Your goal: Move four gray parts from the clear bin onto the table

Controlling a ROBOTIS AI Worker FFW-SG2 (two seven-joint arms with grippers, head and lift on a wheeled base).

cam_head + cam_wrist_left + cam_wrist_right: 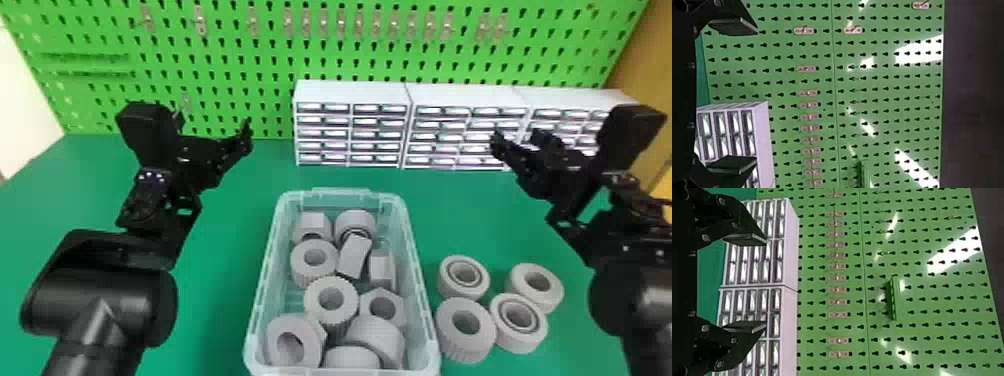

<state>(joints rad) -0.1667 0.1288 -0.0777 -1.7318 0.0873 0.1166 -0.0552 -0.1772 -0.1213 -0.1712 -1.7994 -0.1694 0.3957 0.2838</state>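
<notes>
Left tool (213, 125) and right tool (516, 136) both released. Four gray parts (462, 345) on desk (490, 220) beside clear bin (340, 193); maybe ten pieces (354, 256) inside.

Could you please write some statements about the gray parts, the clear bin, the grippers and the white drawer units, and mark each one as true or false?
1. Four gray parts lie on the table, outside the clear bin. True.
2. These four parts are to the left of the bin. False: they are to its right.
3. The left gripper is open and empty. True.
4. The right gripper is closed on a part. False: its fingers are apart, with nothing between them.
5. White drawer units stand behind the bin. True.
6. The bin is empty. False: other gray parts are in it.
</notes>
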